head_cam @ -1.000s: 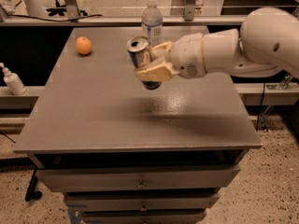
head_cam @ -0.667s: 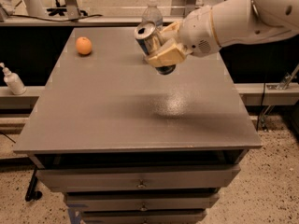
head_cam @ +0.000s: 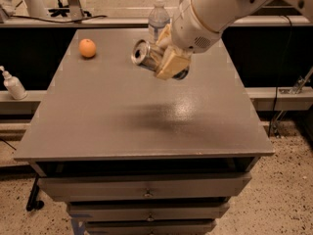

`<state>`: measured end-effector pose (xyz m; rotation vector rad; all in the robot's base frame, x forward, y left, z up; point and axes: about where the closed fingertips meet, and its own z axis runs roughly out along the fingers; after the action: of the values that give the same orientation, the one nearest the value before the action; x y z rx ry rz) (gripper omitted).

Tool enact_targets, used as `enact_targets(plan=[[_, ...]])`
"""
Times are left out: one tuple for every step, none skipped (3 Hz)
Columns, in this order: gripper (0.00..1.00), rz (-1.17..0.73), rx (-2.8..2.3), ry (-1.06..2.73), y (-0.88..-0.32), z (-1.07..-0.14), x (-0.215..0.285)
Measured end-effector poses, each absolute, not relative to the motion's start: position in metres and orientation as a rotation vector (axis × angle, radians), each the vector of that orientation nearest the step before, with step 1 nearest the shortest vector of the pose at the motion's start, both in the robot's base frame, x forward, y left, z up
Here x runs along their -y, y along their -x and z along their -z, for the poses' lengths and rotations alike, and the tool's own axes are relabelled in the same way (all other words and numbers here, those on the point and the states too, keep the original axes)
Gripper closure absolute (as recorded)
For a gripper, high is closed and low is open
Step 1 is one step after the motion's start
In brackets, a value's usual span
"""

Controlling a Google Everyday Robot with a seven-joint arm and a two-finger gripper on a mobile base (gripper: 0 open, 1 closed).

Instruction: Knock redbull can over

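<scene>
White rounded arm (head_cam: 220, 6), tan tool (head_cam: 168, 58) at tip

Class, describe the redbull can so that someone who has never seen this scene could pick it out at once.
Start at the grey table, then find the gripper above its far middle. Tilted in its jaws is the redbull can, silver top turned toward the orange. Unlike the upright clear bottle behind it and that round fruit, it is slim metal.

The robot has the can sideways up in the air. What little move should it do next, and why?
Probably lower the gripper toward the table. It is shut on the redbull can, already tipped, top toward the orange, but the shadow lies well below, so the can seems to hang in the air.
</scene>
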<state>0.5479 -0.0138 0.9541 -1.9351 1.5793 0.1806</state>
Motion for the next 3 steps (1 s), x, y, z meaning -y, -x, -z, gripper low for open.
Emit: enact_targets(plan=[[1.0, -0.008, -1.585, 2.126, -0.535, -0.928, 0.008], [1.0, 0.146, -1.587, 2.263, -0.527, -0.906, 0.006], [0.82, 0.227, -1.601, 2.333, -0.523, -0.891, 0.003]])
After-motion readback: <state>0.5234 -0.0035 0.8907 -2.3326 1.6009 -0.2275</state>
